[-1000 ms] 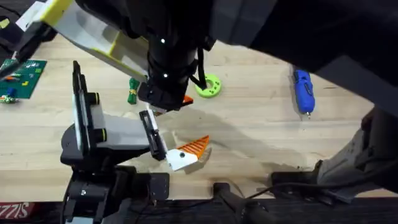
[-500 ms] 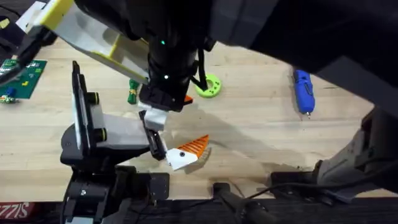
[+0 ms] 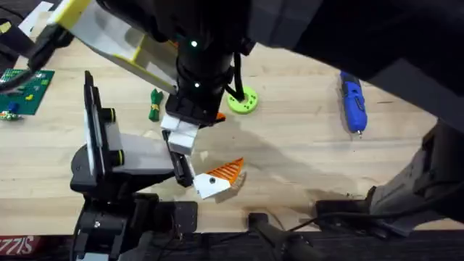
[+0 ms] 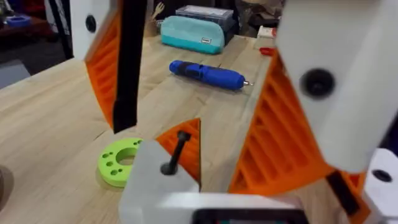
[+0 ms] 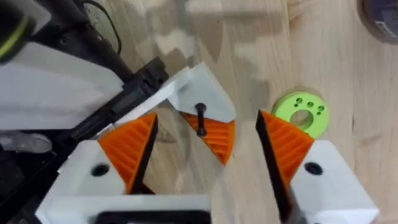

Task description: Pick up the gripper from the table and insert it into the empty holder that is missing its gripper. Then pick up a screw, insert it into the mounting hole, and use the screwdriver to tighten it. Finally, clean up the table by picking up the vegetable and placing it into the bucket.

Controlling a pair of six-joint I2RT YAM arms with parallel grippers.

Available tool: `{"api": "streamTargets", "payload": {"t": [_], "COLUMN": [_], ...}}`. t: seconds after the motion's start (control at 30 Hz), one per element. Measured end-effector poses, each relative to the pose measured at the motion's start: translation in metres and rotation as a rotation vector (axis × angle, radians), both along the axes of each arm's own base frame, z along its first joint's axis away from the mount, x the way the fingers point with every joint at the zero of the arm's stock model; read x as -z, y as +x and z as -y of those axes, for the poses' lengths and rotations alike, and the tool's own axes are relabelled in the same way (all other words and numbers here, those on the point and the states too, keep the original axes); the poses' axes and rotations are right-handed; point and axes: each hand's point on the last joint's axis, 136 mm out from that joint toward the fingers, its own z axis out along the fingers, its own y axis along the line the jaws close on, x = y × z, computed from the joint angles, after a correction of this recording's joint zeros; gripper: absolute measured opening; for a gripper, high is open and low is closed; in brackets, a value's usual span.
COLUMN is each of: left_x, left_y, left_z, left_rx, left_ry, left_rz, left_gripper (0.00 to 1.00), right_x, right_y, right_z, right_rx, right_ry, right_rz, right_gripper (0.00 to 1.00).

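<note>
I see the gripper point(image 3: 220, 178) fitted in the holder at its black bar, above the table point(image 3: 304, 167), a dark screw standing in its white base. My right gripper point(image 5: 205, 146) hangs over it, fingers spread wide, grasping nothing. My left gripper point(image 4: 186, 118) is likewise released. The vegetable point(image 3: 154, 104) lies toward the far left, the screwdriver point(image 3: 353, 105) toward the far right.

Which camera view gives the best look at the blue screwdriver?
The left wrist view: the screwdriver lies whole on the table, body and narrow tip both distinct. The overhead view also shows the screwdriver whole but farther off, near the table's right side. The right wrist view looks at other things.
</note>
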Motion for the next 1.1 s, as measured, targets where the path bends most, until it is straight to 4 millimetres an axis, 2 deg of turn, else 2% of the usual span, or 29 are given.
{"api": "streamTargets", "payload": {"t": [0.77,0.8,0.9,0.97,1.0,1.1], "left_x": [-0.0002,-0.0002,-0.0002,-0.0002,-0.0002,-0.0002], "left_y": [-0.0002,-0.0002,-0.0001,-0.0002,-0.0001,-0.0002], "left_z": [0.0001,0.0001,0.0001,0.0001,0.0001,0.0001], "left_rx": [0.001,0.001,0.001,0.001,0.001,0.001], "left_ry": [0.003,0.003,0.003,0.003,0.003,0.003], "left_rz": [0.009,0.009,0.009,0.009,0.009,0.009], "left_gripper": [0.983,0.983,0.983,0.983,0.983,0.983], "right_x": [-0.0063,-0.0063,-0.0064,-0.0063,-0.0063,-0.0061], "right_y": [0.0002,0.0001,-0.0005,-0.0006,-0.0007,-0.0010], "right_z": [-0.0001,-0.0001,-0.0006,-0.0005,-0.0004,0.0004], "right_rx": [0.004,0.001,0.008,0.014,0.016,0.018], "right_ry": [0.019,0.019,0.022,0.022,0.022,0.019], "right_rz": [0.010,0.010,0.005,0.003,0.002,0.000], "right_gripper": [0.982,0.925,0.652,0.356,0.311,0.353]}}
